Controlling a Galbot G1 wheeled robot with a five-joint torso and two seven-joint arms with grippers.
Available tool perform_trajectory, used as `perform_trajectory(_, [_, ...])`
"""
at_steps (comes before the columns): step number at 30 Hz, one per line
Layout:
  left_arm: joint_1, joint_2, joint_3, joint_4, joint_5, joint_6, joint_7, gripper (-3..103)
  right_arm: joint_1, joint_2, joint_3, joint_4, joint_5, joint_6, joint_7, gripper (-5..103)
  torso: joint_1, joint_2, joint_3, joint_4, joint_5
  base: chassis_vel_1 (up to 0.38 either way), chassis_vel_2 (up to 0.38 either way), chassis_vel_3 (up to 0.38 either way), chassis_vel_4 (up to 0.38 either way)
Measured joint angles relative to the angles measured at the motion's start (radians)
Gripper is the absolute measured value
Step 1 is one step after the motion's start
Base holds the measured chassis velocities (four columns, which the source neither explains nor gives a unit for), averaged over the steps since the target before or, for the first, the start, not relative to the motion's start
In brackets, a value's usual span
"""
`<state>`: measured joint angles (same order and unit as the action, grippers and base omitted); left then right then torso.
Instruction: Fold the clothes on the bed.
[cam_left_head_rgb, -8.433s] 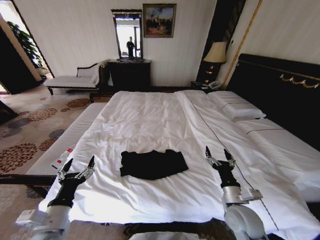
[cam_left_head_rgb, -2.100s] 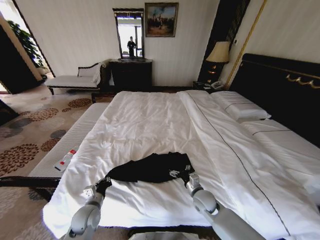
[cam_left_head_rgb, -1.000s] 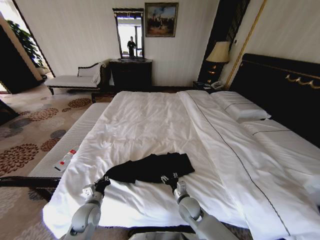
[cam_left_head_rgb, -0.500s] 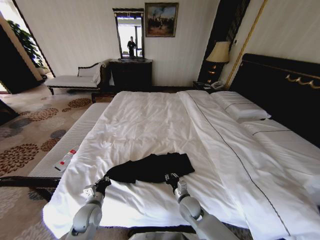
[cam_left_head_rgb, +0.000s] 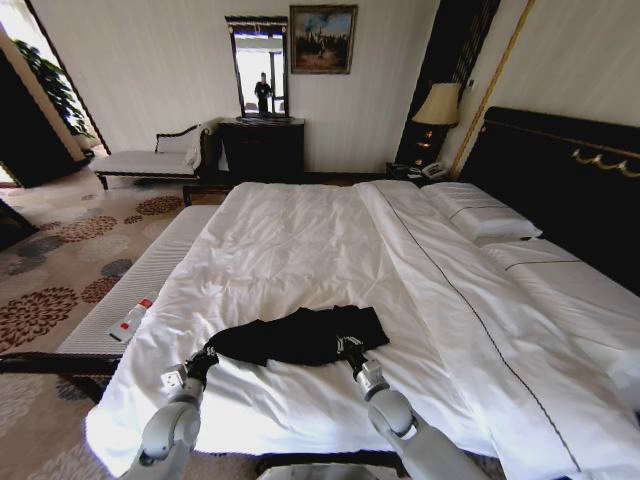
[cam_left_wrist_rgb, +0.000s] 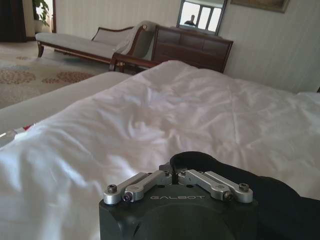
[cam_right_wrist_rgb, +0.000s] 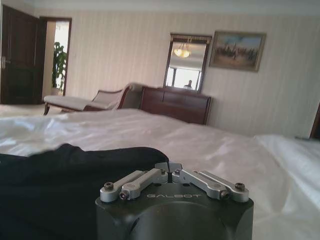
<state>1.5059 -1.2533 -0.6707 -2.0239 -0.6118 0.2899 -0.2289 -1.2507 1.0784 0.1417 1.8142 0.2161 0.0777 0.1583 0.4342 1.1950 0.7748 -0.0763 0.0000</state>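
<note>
- Head view: the black T-shirt (cam_left_head_rgb: 300, 336) is lying on the white duvet (cam_left_head_rgb: 300, 240) near the foot of the bed (cam_left_head_rgb: 560, 170). It is bunched now into a narrow, uneven band, while some seconds ago it was lying flat and wider.
- The left gripper (cam_left_head_rgb: 208, 356) is sitting at the shirt's left end and the right gripper (cam_left_head_rgb: 349, 349) at its near right edge. Compared with half a second ago, the right gripper is a little farther forward and to the right. The left gripper is staying almost in the same place.
- I judge that a fold is not yet in progress: the shirt is being held by both grippers, and the shirt is not yet a neat fold.
- Left wrist view: the left gripper (cam_left_wrist_rgb: 176, 176) is having its fingers (cam_left_wrist_rgb: 150, 181) drawn together at the tips, and a loop of black T-shirt (cam_left_wrist_rgb: 240, 190) is rising directly behind them, so it is pinching the fabric. White duvet (cam_left_wrist_rgb: 175, 110) is spreading beyond, toward a chaise bench (cam_left_wrist_rgb: 85, 42).
- Right wrist view: the right gripper (cam_right_wrist_rgb: 171, 173) is also closed at the tips on the edge of the black T-shirt (cam_right_wrist_rgb: 60, 180), which is lying beside it on the duvet (cam_right_wrist_rgb: 225, 145).
</note>
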Motion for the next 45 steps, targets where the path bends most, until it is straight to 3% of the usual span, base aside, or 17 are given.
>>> perform_trajectory(7, [-0.077, 0.124, -0.074, -0.103, -0.164, 0.000, -0.020, 0, 0.068, -0.068, 0.143, 0.076, 0.070, 0.078, -0.082, 0, 0.000, 0.000, 0.000, -0.0001, 0.0000, 0.000, 0.000, 0.000, 0.000])
perform_trajectory(9, [-0.139, 0.188, -0.120, -0.163, -0.253, 0.008, -0.036, 0, 0.123, -0.099, 0.207, 0.123, 0.180, 0.099, -0.110, 0, 0.000, 0.000, 0.000, 0.0002, 0.0000, 0.000, 0.000, 0.000, 0.000])
perform_trajectory(10, [-0.139, 0.188, -0.120, -0.163, -0.253, 0.008, -0.036, 0, 0.123, -0.099, 0.207, 0.123, 0.180, 0.099, -0.110, 0, 0.000, 0.000, 0.000, 0.0002, 0.0000, 0.000, 0.000, 0.000, 0.000])
perform_trajectory(14, [-0.263, 0.256, -0.171, -0.250, -0.400, 0.023, -0.085, 0, 0.180, -0.147, 0.296, 0.224, 0.351, 0.101, -0.131, 0, 0.000, 0.000, 0.000, -0.0003, -0.0001, 0.000, 0.000, 0.000, 0.000])
perform_trajectory(20, [-0.294, 0.294, -0.231, -0.339, -0.507, 0.027, -0.094, 0, 0.180, -0.196, 0.363, 0.347, 0.494, 0.108, -0.158, 0, 0.000, 0.000, 0.000, -0.0003, 0.0000, 0.000, 0.000, 0.000, 0.000])
perform_trajectory(23, [-0.261, 0.311, -0.306, -0.411, -0.583, 0.027, -0.094, 0, 0.147, -0.222, 0.411, 0.443, 0.583, 0.108, -0.163, 0, 0.000, 0.000, 0.000, -0.0001, -0.0002, 0.000, 0.000, 0.000, 0.000])
perform_trajectory(25, [-0.194, 0.333, -0.462, -0.477, -0.711, 0.027, -0.093, 0, 0.085, -0.250, 0.507, 0.555, 0.655, 0.096, -0.182, 0, 0.000, 0.000, 0.000, 0.0002, 0.0003, 0.000, 0.000, 0.000, 0.000])
perform_trajectory(26, [-0.194, 0.333, -0.462, -0.477, -0.711, 0.027, -0.093, 0, 0.085, -0.250, 0.507, 0.555, 0.655, 0.096, -0.182, 0, 0.000, 0.000, 0.000, 0.0002, 0.0003, 0.000, 0.000, 0.000, 0.000])
perform_trajectory(28, [-0.117, 0.349, -0.623, -0.487, -0.824, 0.026, -0.089, 0, 0.022, -0.275, 0.627, 0.653, 0.707, 0.083, -0.198, 0, 0.000, 0.000, 0.000, -0.0003, -0.0001, 0.000, 0.000, 0.000, 0.000])
perform_trajectory(29, [-0.103, 0.349, -0.652, -0.487, -0.843, 0.026, -0.089, 0, 0.012, -0.279, 0.649, 0.667, 0.717, 0.080, -0.199, 0, 0.000, 0.000, 0.000, -0.0004, -0.0001, 0.000, 0.000, 0.000, 0.000])
perform_trajectory(30, [-0.050, 0.345, -0.774, -0.488, -0.920, 0.024, -0.077, 0, -0.022, -0.294, 0.735, 0.694, 0.751, 0.064, -0.200, 0, 0.000, 0.000, 0.000, -0.0005, -0.0005, 0.000, 0.000, 0.000, 0.000])
perform_trajectory(31, [-0.026, 0.338, -0.830, -0.489, -0.952, 0.023, -0.071, 0, -0.035, -0.299, 0.773, 0.699, 0.764, 0.055, -0.200, 0, 0.000, 0.000, 0.000, -0.0003, -0.0002, 0.000, 0.000, 0.000, 0.000])
perform_trajectory(32, [-0.026, 0.338, -0.830, -0.489, -0.952, 0.023, -0.071, 0, -0.035, -0.299, 0.773, 0.699, 0.764, 0.055, -0.200, 0, 0.000, 0.000, 0.000, -0.0003, -0.0002, 0.000, 0.000, 0.000, 0.000])
perform_trajectory(36, [0.039, 0.340, -1.038, -0.490, -1.053, 0.019, -0.050, 0, -0.049, -0.337, 0.945, 0.704, 0.845, -0.017, -0.178, 0, 0.000, 0.000, 0.000, 0.0004, -0.0001, 0.000, 0.000, 0.000, 0.000])
perform_trajectory(39, [0.041, 0.374, -1.096, -0.489, -1.076, 0.021, -0.050, 0, -0.047, -0.366, 1.006, 0.703, 0.887, -0.071, -0.135, 0, 0.000, 0.000, 0.000, -0.0003, 0.0001, 0.000, 0.000, 0.000, 0.000])
perform_trajectory(42, [0.033, 0.398, -1.088, -0.486, -1.068, 0.033, -0.050, 0, -0.046, -0.372, 0.995, 0.699, 0.884, -0.114, -0.106, 0, 0.000, 0.000, 0.000, -0.0003, 0.0001, 0.000, 0.000, 0.000, 0.000])
perform_trajectory(45, [0.020, 0.414, -1.018, -0.482, -1.001, 0.058, -0.045, 0, -0.045, -0.365, 0.935, 0.694, 0.863, -0.154, -0.075, 0, 0.000, 0.000, 0.000, 0.0000, 0.0002, 0.000, 0.000, 0.000, 0.000])
